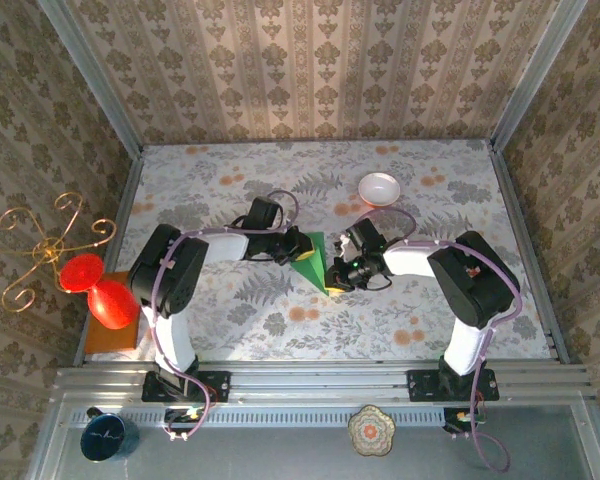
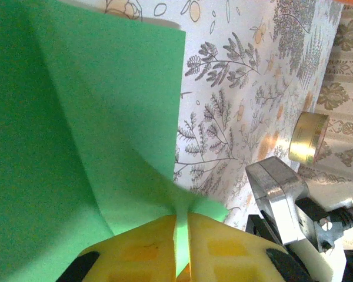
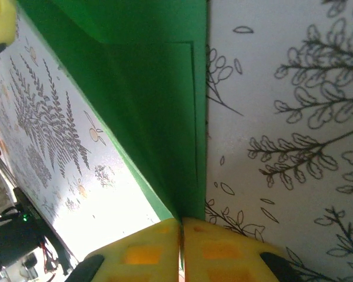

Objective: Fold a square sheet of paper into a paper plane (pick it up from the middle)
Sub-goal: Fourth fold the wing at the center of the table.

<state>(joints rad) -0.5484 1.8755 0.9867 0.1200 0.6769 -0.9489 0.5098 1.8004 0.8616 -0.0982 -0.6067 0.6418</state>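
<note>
Tension is my worry: the green sheet (image 1: 311, 262), partly folded, lies in the middle of the table (image 1: 430, 330), left gripper (image 1: 298, 246) clamped on its left side, right gripper (image 1: 337, 268) pinching its right edge. I'd move both together, keeping creases aligned.

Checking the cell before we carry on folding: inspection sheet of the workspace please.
surface: floral-print table, flat, no spills seen.
job's things: green sheet, partly folded to a point, mid-table between the arms; no finished plane.
clutter: white bowl far side; red vase on orange board at the left edge; gold wire ornament; blue mug and patterned dish on the near shelf.
grippers: left pincer shut on the sheet; right pincer shut on its corner.
cables: lilac cables run along both arms, clear of the paper.
surroundings: wallpapered walls, metal frame.
</note>
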